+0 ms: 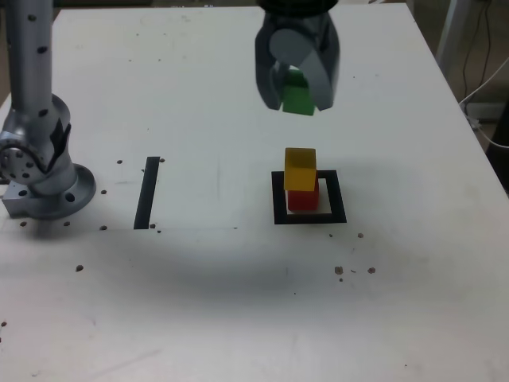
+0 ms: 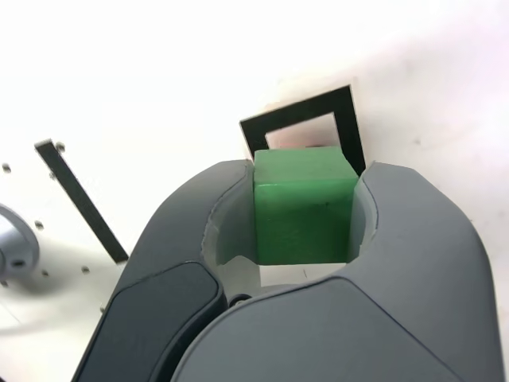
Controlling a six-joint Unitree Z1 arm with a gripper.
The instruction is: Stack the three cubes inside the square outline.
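gripper (image 1: 298, 102): clamped on green cube (image 2: 302, 205) | aloft above yellow cube (image 1: 300, 169) on red cube (image 1: 301, 198)

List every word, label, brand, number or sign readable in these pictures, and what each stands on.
None: no readable text in either view. The green cube, yellow cube, red cube, gripper, square outline, black strip and table carry no lettering.

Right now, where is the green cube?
The green cube is held in the shut pincer, in the air above the table. In the exterior view it hangs above and behind the yellow cube, which sits on the red cube inside the square outline.
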